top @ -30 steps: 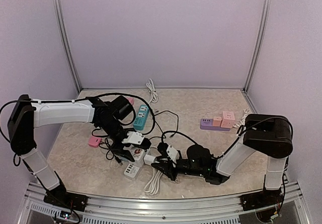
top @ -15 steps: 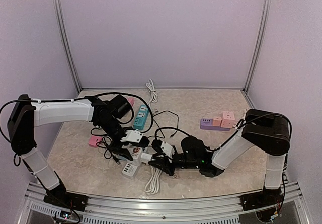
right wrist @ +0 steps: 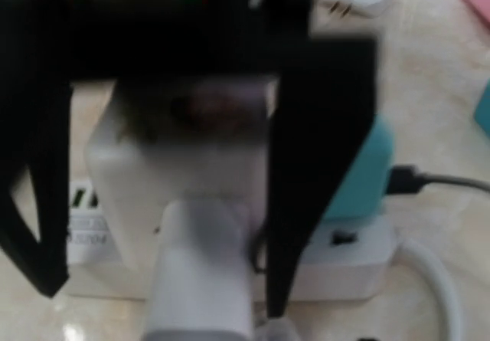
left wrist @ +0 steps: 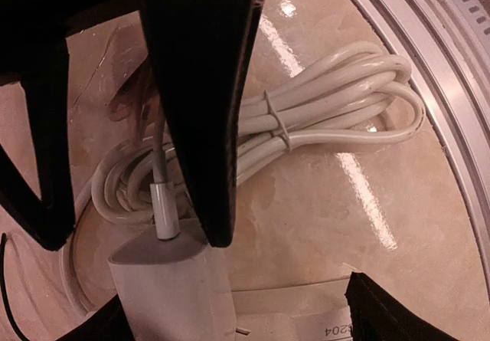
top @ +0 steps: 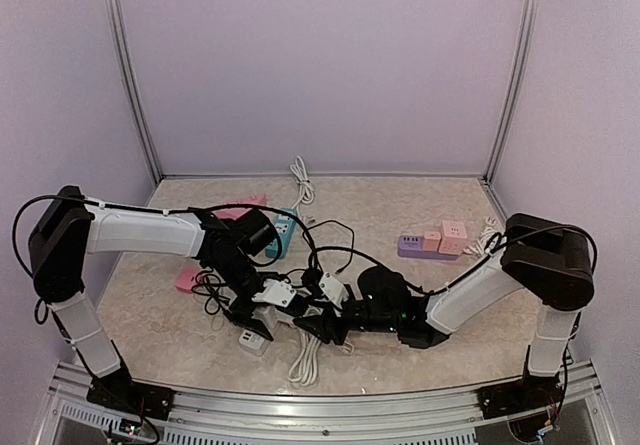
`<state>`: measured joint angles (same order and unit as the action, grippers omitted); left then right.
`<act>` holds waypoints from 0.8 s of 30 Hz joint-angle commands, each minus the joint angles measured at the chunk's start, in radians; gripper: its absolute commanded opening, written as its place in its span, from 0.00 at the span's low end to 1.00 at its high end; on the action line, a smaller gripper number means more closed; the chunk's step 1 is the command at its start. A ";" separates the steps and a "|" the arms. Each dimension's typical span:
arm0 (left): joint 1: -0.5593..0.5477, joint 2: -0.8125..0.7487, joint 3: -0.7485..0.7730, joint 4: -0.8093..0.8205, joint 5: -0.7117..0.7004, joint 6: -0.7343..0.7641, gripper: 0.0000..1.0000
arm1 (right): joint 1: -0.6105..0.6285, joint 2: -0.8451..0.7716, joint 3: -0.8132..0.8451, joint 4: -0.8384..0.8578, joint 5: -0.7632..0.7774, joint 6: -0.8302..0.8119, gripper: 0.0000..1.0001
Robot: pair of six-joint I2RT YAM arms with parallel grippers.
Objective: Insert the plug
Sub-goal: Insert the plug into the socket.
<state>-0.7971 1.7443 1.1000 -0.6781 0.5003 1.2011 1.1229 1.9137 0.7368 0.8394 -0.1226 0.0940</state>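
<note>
The white power strip (top: 250,339) lies near the front edge, a white adapter with a cable in it between my left fingers in the left wrist view (left wrist: 172,295). My left gripper (top: 252,317) (left wrist: 130,241) straddles that adapter and is wide open. My right gripper (top: 312,323) (right wrist: 161,299) is opening around a white plug (right wrist: 184,172), which shows just right of the left gripper in the top view (top: 298,312). The plug sits over the strip's body (right wrist: 344,260). Its prongs are hidden.
A bundled white cable (top: 305,360) (left wrist: 329,119) lies by the front rail. Black cables (top: 330,245) loop around both grippers. A pink adapter (top: 188,281), a teal strip (top: 282,230) (right wrist: 356,180) and a purple strip with pink cubes (top: 430,243) lie farther back.
The left gripper has come down and forward onto the white strip. The right gripper has hardly moved, close up against the left gripper.
</note>
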 commanded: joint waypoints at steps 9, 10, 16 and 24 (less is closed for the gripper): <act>-0.023 -0.087 -0.022 -0.078 -0.145 0.006 0.96 | 0.055 -0.209 -0.042 -0.140 0.115 -0.014 0.71; -0.029 -0.093 -0.021 -0.082 -0.151 0.010 0.97 | 0.056 -0.222 -0.044 -0.153 0.126 -0.013 0.72; -0.080 -0.145 -0.003 -0.117 -0.179 0.025 0.99 | 0.059 -0.293 -0.043 -0.231 0.186 0.005 0.72; -0.085 -0.212 0.026 -0.164 -0.239 -0.023 0.95 | -0.079 -0.308 0.129 -0.476 0.160 0.288 0.67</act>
<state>-0.8890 1.5795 1.1065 -0.8127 0.3199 1.2083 1.1419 1.6047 0.7551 0.5266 0.0711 0.1875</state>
